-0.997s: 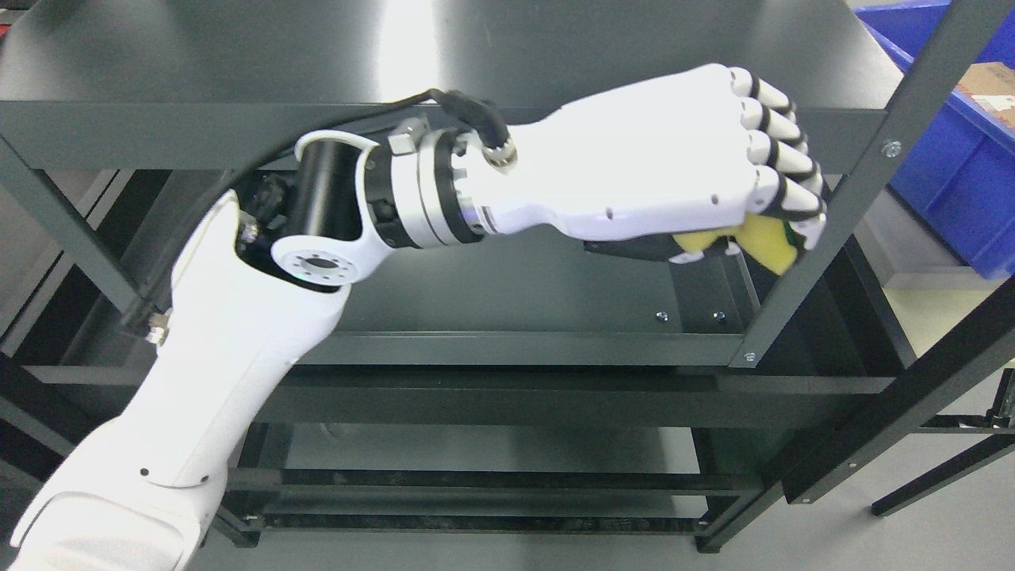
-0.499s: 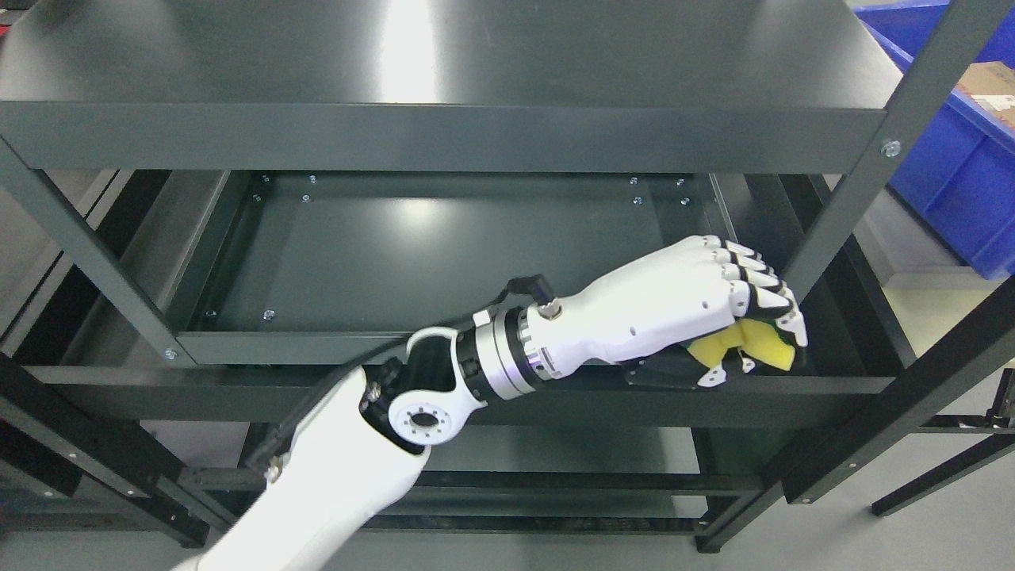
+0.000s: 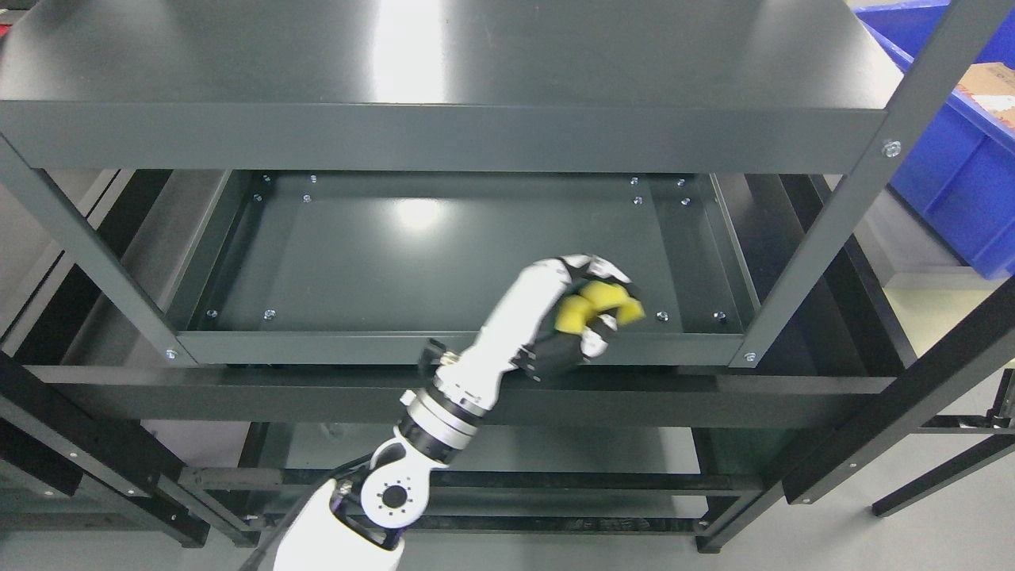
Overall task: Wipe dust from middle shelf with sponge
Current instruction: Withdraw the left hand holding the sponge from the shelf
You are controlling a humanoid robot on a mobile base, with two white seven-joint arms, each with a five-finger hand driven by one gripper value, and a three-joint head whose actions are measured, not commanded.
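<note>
Head view, looking down on a dark grey metal rack: our left arm rises from the bottom edge, left of centre, and its robot hand point(image 3: 575, 313) is curled tight round a yellow sponge point(image 3: 596, 305). We see the sponge squeezed between fingers point(image 3: 599, 271) and palm, bulging out on the hand's right side, w/ a corner poking toward the right. The hand sits over the front-right part of the middle shelf point(image 3: 381, 254), just behind the shelf's front lip point(image 3: 317, 347) and near a screw head point(image 3: 660, 316) to its right. Whether the sponge presses on the shelf surface or hangs just above it, we cannot tell from this angle. The wrist, silver and black rings, crosses in front of the lip; the forearm tilts up and to the right.

The middle shelf is a shallow tray w/ raised edges, screws at the corners, and a bright light glare near its back-centre. Above it, the top shelf point(image 3: 238, 55) fills the upper picture, also w/ a broad streak of glare. Slanted uprights point(image 3: 864, 186) frame the rack at left and right. Below, a lower shelf point(image 3: 555, 452) shows between the cross bars. Off to the upper right, apart from the rack, stands a blue bin point(image 3: 959, 166) holding a cardboard box point(image 3: 991, 91). Our right arm does not show.
</note>
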